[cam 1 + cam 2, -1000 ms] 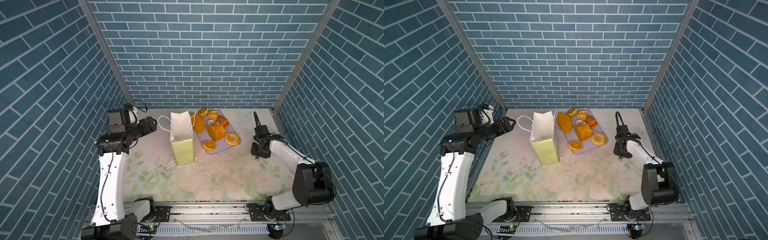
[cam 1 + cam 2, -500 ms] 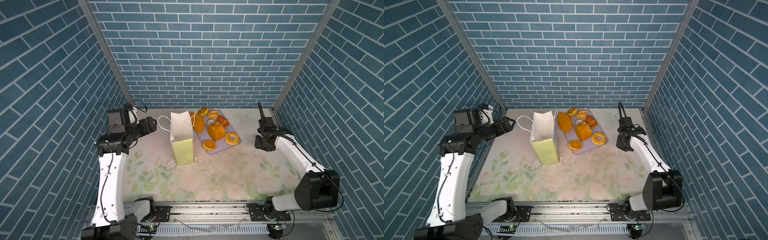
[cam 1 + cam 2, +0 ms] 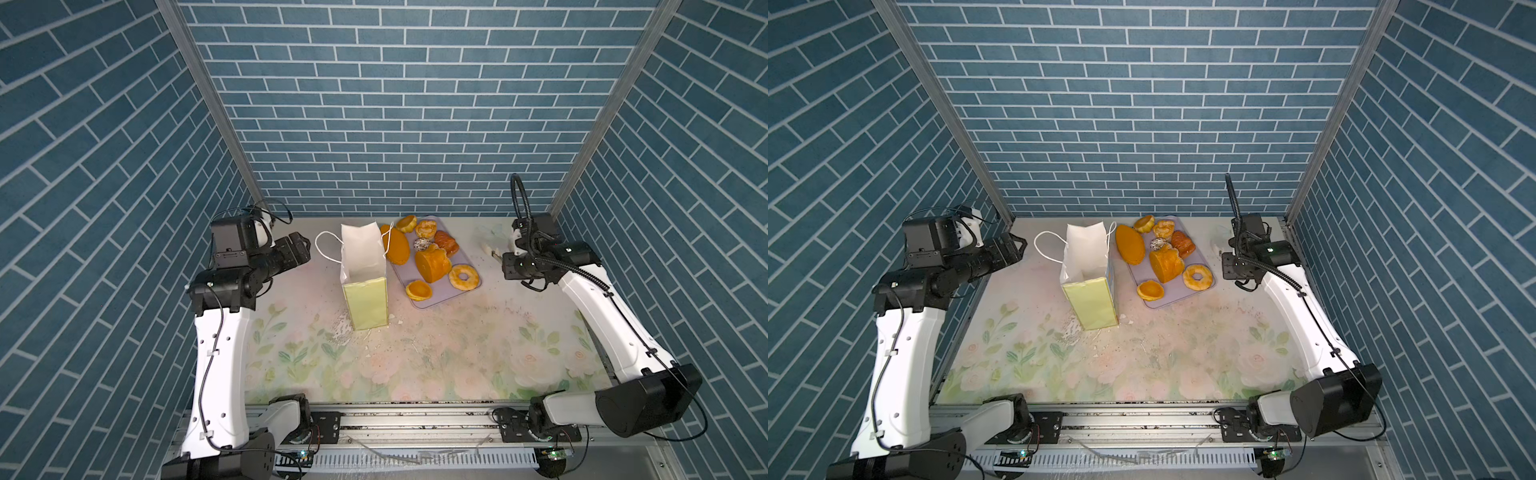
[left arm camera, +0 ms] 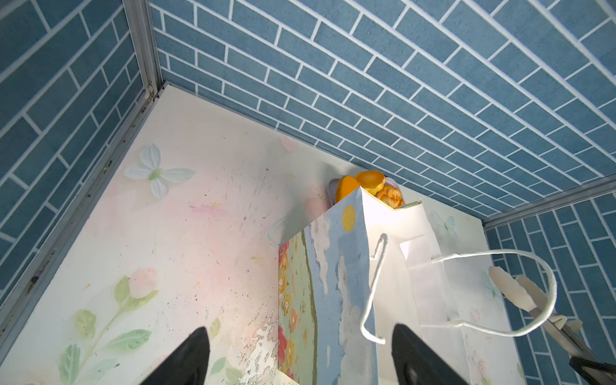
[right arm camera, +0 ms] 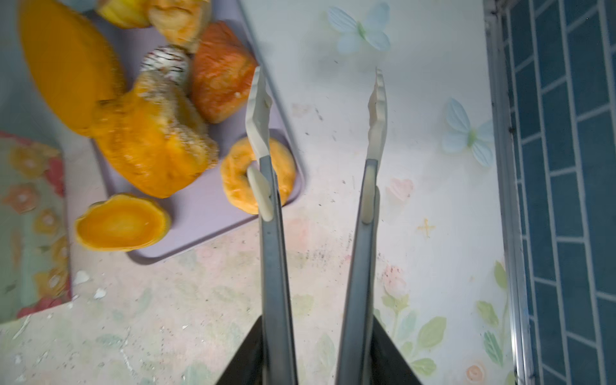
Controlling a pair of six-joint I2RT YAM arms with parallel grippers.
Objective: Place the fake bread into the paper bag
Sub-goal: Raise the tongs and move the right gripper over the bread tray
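Eight or so orange toy pastries, the fake bread [image 3: 432,266], lie on a lavender tray [image 3: 442,294] just beside the upright white-lined paper bag [image 3: 365,299]. The right gripper [image 5: 320,353] clamps slim white-tipped metal tongs [image 5: 273,260], spread to pick. The left gripper [image 4: 300,356] gapes empty near the bag's cord handle [image 4: 466,258], likely to steady it. Scuffed floral tabletop [image 3: 415,365]; blue brick-pattern walls [image 3: 395,104].

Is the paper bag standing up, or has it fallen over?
Standing up. In both top views the paper bag stands on its base, its open mouth facing up, showing the white lining inside.
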